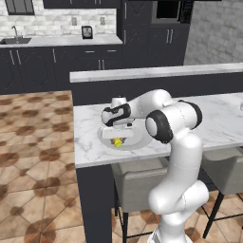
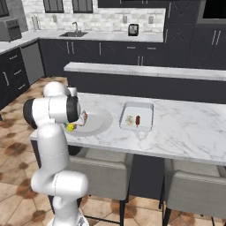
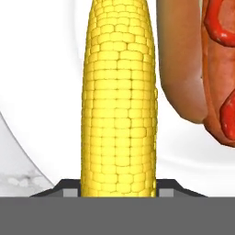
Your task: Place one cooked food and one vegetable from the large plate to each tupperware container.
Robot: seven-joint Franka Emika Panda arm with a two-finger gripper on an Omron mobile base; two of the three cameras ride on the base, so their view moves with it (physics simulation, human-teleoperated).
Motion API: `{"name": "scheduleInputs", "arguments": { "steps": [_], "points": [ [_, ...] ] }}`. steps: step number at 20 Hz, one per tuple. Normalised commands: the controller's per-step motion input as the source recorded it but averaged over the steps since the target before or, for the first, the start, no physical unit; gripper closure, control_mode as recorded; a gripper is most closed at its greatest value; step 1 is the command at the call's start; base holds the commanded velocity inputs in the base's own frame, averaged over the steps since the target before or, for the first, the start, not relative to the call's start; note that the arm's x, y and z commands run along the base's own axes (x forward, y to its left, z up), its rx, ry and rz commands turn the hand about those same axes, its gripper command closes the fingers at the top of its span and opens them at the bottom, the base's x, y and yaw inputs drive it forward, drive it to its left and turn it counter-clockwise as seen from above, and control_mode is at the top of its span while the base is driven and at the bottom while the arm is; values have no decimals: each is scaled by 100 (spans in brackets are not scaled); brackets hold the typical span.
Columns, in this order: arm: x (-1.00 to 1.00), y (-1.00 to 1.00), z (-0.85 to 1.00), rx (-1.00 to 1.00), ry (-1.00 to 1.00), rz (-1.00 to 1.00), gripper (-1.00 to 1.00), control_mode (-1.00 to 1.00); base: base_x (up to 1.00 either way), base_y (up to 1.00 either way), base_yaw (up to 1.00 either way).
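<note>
My jaws straddle the corn cob (image 3: 119, 101) on the large plate (image 1: 137, 141), seemingly touching it; I should squeeze squarely, avoiding the hot dog (image 3: 202, 64).

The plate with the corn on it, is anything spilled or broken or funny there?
Nothing stands out. The corn lies whole on the plate beside a hot dog, with the gripper right at one end of it. On the counter, the tray sits flat with two foods inside. No spills or cracks show.

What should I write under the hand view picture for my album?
Gripper astride a yellow corn cob, beside a hot dog in its bun, on the large plate.
</note>
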Motion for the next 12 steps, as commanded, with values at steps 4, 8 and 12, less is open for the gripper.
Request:
{"name": "scheduleInputs", "arguments": {
  "steps": [4,8,12],
  "points": [
    [-66,-7,59,6,-11,0,100,-100,0,0,0],
    [-100,-27,75,0,-27,0,100,-100,0,0,0],
    [-96,-91,35,-1,-5,0,100,-100,0,0,0]
  ]
}}
